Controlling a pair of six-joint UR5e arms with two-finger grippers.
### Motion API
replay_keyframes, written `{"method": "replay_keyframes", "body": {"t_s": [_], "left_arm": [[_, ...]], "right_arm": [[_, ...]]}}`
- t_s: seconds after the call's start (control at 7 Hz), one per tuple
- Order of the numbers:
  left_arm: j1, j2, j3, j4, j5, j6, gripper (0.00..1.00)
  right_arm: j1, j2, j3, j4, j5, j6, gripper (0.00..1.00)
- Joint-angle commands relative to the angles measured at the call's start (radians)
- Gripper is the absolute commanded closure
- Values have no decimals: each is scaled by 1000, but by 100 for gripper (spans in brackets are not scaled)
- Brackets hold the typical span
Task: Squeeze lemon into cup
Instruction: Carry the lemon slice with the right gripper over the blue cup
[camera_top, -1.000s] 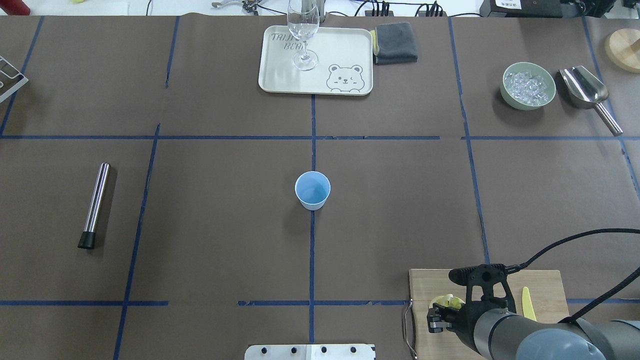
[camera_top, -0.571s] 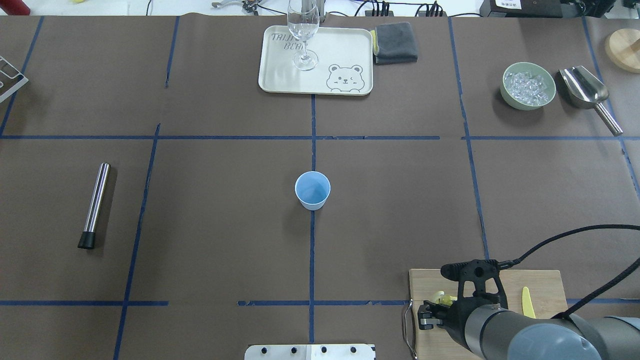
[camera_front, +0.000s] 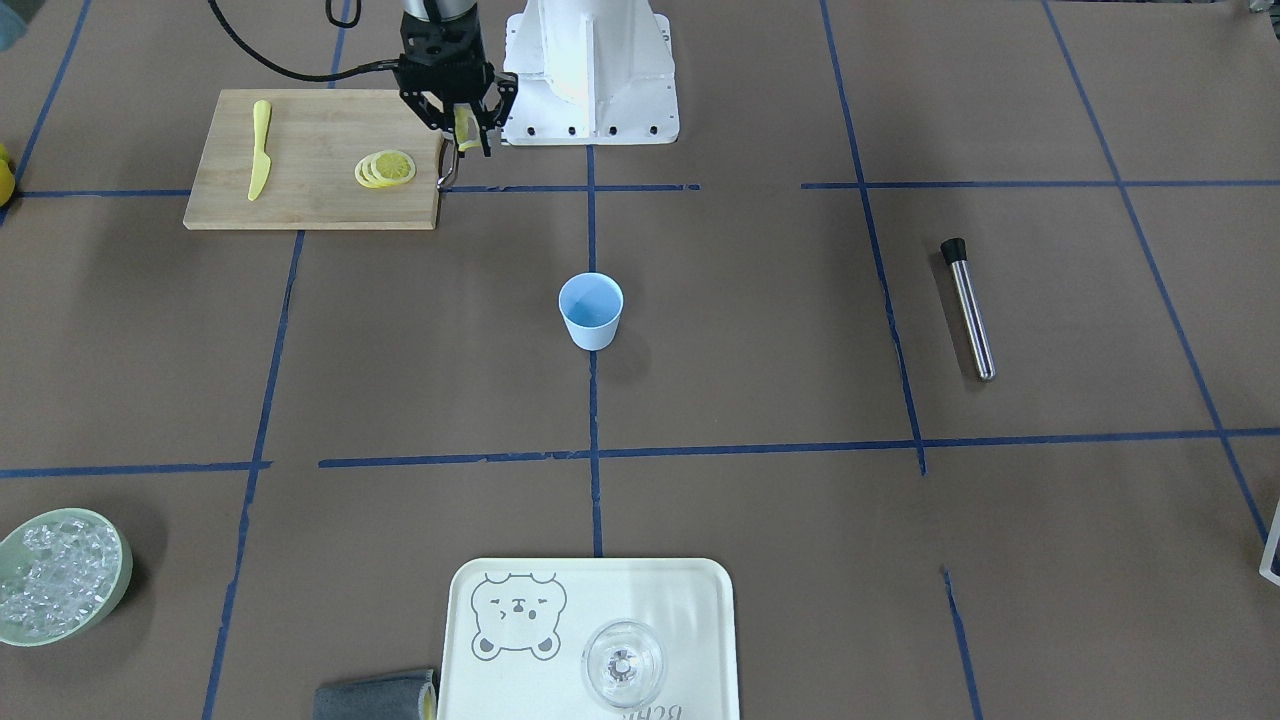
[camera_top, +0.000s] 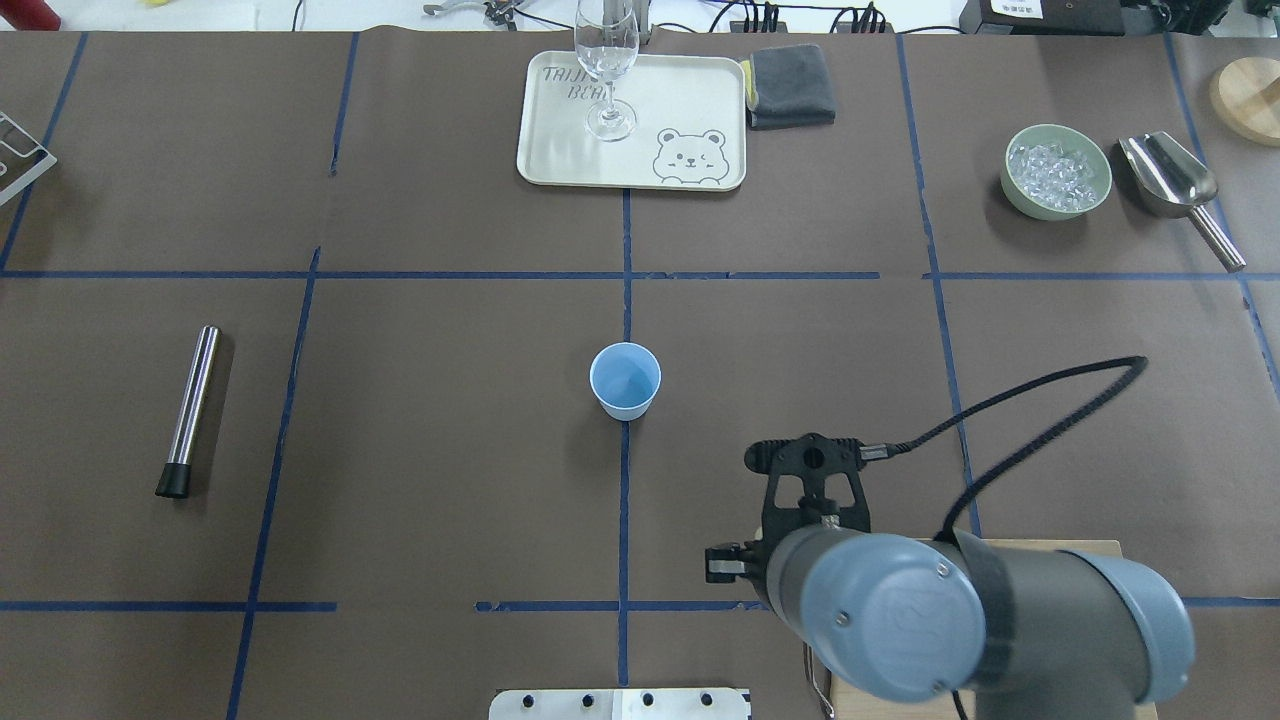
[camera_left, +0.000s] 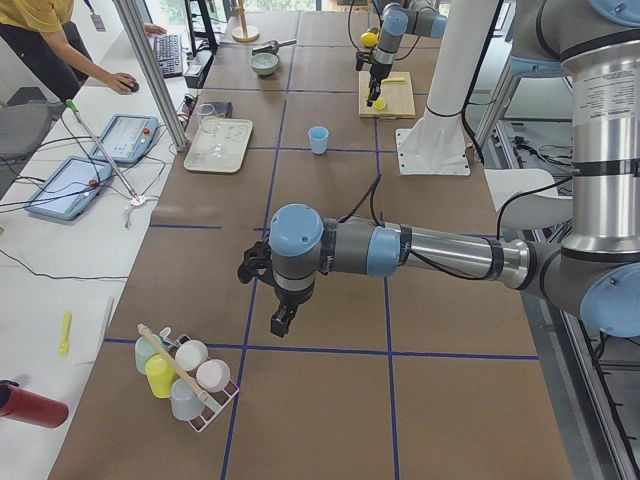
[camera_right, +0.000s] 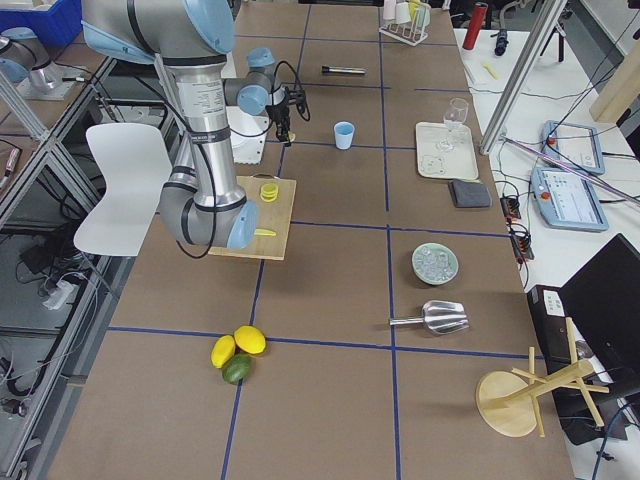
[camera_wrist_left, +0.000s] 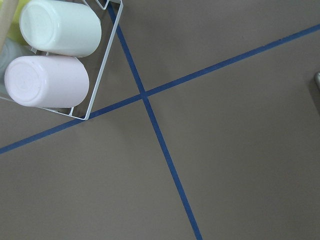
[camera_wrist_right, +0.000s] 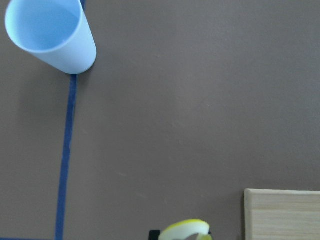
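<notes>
Brown table (camera_top: 450, 400) with blue cup (camera_top: 625, 380), bowl (camera_top: 1045, 213) of ice (camera_top: 1060, 168)

Tray (camera_top: 690, 95) lettering, "BEA" legible, top word unclear behind glass (camera_top: 606, 45)

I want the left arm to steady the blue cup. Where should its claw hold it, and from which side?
Probably the outer wall of the cup, about mid-height, approached level from the robot's left. It stands upright and tapers downward, so a side grip sits firm, and the open mouth is left free for the right claw carrying the lemon slice.
</notes>
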Motion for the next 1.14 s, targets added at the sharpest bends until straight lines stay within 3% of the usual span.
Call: {"method": "replay_keyframes", "body": {"t_s": [0.0, 0.29, 0.71, 1.0], "left_arm": [[0, 0, 2, 0, 0, 0, 0], [0, 0, 9, 0, 0, 0, 0], [0, 6, 12, 0, -2, 0, 0], [2, 6, 12, -2, -2, 0, 0]], "right_arm": [[135, 252, -222, -54, 84, -10, 64], [186, 389, -394, -48, 92, -23, 64], [220, 405, -533, 75, 90, -97, 64], [222, 402, -542, 81, 93, -128, 60]]}}
